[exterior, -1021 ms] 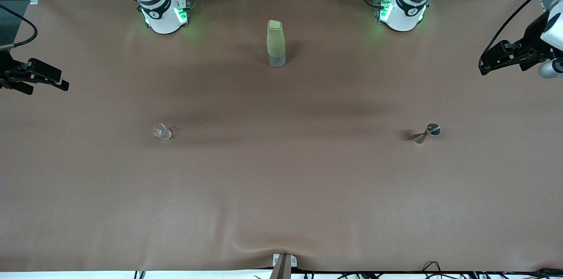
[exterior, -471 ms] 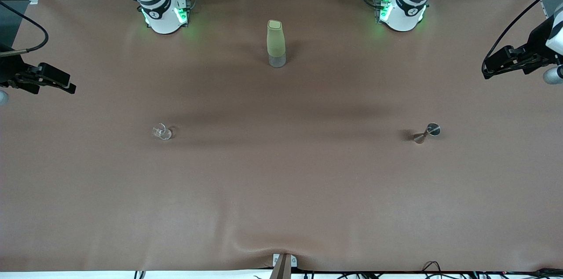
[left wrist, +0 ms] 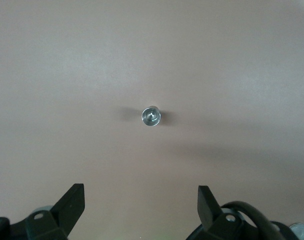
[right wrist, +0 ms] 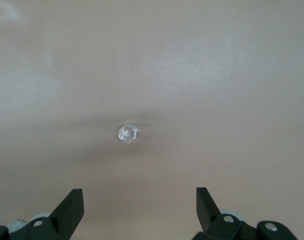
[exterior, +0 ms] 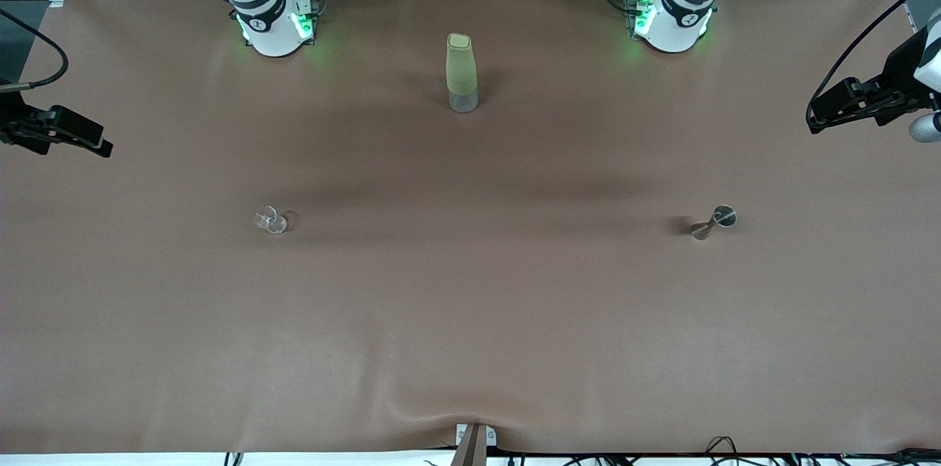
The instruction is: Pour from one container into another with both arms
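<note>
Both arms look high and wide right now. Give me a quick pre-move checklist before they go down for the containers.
1. Left gripper open, nothing held: ok.
2. Right gripper open, nothing held: ok.
3. Metal jigger upright, in the left wrist view ahead of the fingers: ok.
4. Small clear glass upright, in the right wrist view: ok.
5. Tall green bottle stands apart between the bases, farther from the front camera than both: ok.
6. Liquid in either small container: cannot tell.
</note>
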`<move>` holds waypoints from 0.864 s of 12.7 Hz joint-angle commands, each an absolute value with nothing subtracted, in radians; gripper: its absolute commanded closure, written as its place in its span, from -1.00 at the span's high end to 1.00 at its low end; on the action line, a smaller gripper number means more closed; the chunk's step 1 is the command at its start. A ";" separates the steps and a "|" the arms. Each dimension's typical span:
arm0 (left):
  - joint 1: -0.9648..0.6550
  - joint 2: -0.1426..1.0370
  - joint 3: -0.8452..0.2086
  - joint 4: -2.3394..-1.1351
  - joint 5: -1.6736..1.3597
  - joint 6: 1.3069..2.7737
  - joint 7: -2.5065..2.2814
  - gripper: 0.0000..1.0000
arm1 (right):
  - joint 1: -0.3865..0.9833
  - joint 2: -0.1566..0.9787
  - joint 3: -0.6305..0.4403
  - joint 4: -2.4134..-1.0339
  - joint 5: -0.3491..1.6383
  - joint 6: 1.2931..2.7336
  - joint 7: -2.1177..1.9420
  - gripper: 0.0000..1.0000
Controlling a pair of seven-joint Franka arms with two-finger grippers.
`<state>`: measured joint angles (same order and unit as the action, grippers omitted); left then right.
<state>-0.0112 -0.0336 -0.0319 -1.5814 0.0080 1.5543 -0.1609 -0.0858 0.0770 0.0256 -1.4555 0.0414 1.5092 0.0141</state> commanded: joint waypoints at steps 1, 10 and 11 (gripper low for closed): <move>-0.023 -0.021 -0.026 -1.554 0.014 1.536 -0.160 1.00 | -0.120 0.046 0.054 -1.457 0.025 1.500 -0.005 1.00; -0.023 -0.021 -0.032 -1.554 0.017 1.534 -0.222 1.00 | -0.117 0.017 0.046 -1.493 0.018 1.489 -0.008 1.00; -0.023 -0.023 -0.034 -1.552 0.017 1.534 -0.216 1.00 | -0.101 0.017 0.025 -1.494 0.017 1.489 -0.008 1.00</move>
<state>-0.0148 -0.0311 -0.0351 -1.5797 0.0080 1.5532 -0.2026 -0.0975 0.0372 0.0283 -1.4751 0.0360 1.4904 0.0052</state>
